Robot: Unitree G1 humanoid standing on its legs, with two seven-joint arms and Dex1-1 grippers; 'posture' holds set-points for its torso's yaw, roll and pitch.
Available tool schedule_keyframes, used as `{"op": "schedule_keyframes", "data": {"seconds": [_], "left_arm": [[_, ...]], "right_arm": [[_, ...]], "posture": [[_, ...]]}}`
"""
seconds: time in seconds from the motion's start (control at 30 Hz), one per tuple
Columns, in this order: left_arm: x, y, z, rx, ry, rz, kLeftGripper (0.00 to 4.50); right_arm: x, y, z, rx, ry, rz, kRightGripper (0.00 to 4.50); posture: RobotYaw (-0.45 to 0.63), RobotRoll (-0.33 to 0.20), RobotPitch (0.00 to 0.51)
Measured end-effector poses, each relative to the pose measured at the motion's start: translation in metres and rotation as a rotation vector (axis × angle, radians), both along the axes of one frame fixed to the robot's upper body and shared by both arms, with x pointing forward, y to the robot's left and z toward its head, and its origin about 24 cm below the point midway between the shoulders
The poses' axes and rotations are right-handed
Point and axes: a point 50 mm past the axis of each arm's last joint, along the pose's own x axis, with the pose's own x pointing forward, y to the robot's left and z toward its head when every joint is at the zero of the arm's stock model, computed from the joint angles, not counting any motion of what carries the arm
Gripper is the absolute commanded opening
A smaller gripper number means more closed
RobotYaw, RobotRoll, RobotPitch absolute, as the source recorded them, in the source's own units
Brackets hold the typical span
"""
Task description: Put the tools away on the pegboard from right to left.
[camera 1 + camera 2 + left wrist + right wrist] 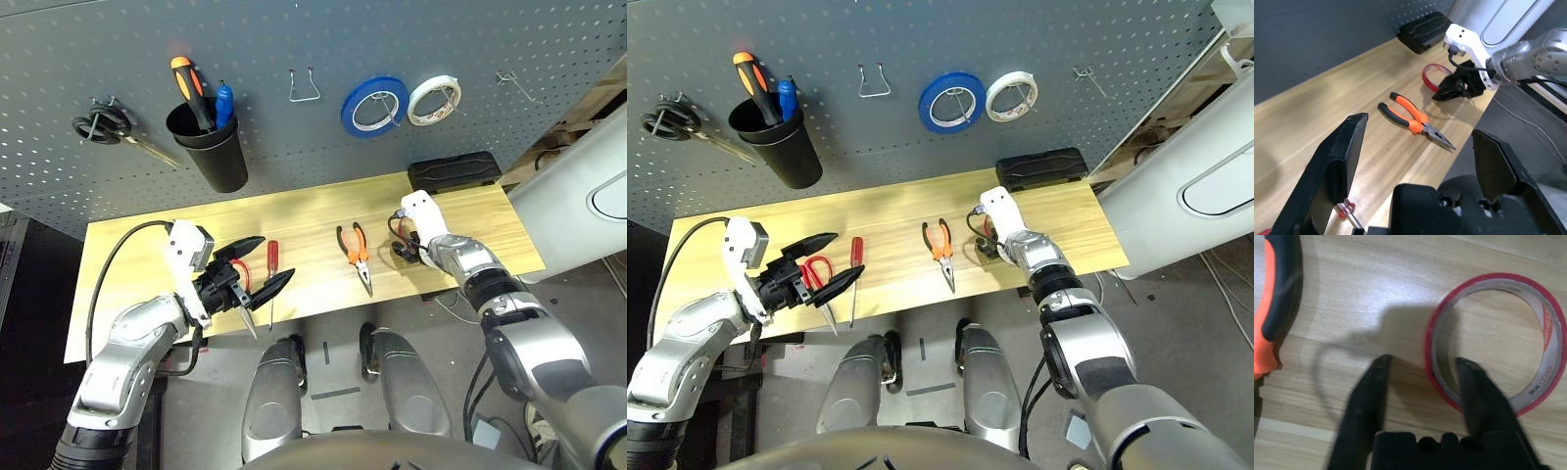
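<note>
Tabletop (209, 217): light wood, visible grain, smooth, low sheen. Pegboard (313, 78): dark grey, matt, perforated; its hooks (313, 96) bare shiny metal. Cup (220, 162): black, smooth, plastic-looking. Pliers (1413, 116): handles orange and black, plastic-looking; jaws grey metal. Tape ring (1433, 328): outer band red, smooth, slightly glossy; inner core pale, paper-like, printed. Black case (454, 172) near the table's far right corner: matt. Screwdriver (857, 252): red handle, plastic-looking; shaft metal.

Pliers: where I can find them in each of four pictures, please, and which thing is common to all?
Left eye: orange-and-black pliers on the table, a little right of centre.
Right eye: about the centre, on the table.
Left wrist: beyond the left hand, whole.
Right wrist: cut off by the picture's edge, orange-and-black handle visible.
Shared landmark: red tape, partly hidden in both eye views.
</note>
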Motion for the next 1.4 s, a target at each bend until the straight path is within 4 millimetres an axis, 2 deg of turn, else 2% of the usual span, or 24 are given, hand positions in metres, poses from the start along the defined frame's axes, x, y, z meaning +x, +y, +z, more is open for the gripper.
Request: {"op": "schedule_keyframes", "data": {"seconds": [0.13, 0.17, 0.3, 0.43, 0.6, 0.73, 0.87, 1.0, 1.1, 1.4], "left_arm": [[0.004, -0.001, 0.004, 0.003, -0.007, -0.001, 4.50], [0.006, -0.002, 0.006, 0.002, -0.014, -0.003, 4.50], [0.011, -0.006, 0.008, -0.013, -0.029, -0.008, 4.50], [0.014, -0.009, 0.006, -0.034, -0.036, -0.011, 4.50], [0.016, -0.007, 0.004, -0.050, -0.060, -0.003, 4.50], [0.011, 0.002, 0.000, -0.058, -0.079, 0.037, 4.50], [0.004, 0.013, -0.001, -0.057, -0.103, 0.083, 4.50], [-0.002, 0.021, 0.009, -0.073, -0.166, 0.095, 4.50], [0.000, 0.027, 0.017, -0.075, -0.207, 0.109, 4.50], [0.011, 0.040, 0.056, -0.089, -0.357, 0.099, 4.50]], "right_arm": [[0.000, -0.001, -0.001, 0.000, -0.009, -0.002, 0.18], [0.000, -0.002, -0.001, -0.001, -0.011, -0.004, 0.05], [-0.004, -0.004, -0.002, -0.006, -0.021, -0.013, 0.05], [-0.011, -0.018, 0.004, -0.056, -0.069, -0.019, 0.05], [-0.017, -0.039, 0.037, -0.155, -0.224, -0.023, 0.05], [-0.031, -0.047, 0.057, -0.198, -0.319, -0.014, 0.05], [-0.037, -0.050, 0.080, -0.206, -0.411, -0.030, 0.05], [-0.041, -0.057, 0.099, -0.222, -0.500, -0.048, 0.05], [-0.040, -0.062, 0.107, -0.233, -0.545, -0.056, 0.05], [-0.024, -0.067, 0.136, -0.274, -0.712, -0.010, 0.05]], "posture": [[0.01, 0.000, 0.204], [0.00, 0.000, 0.198], [-0.01, 0.000, 0.182], [-0.02, 0.000, 0.165], [-0.03, 0.000, 0.138], [-0.02, 0.000, 0.120], [-0.01, 0.000, 0.104], [0.00, 0.000, 0.102], [0.01, 0.000, 0.099], [0.02, 0.000, 0.086]]}}
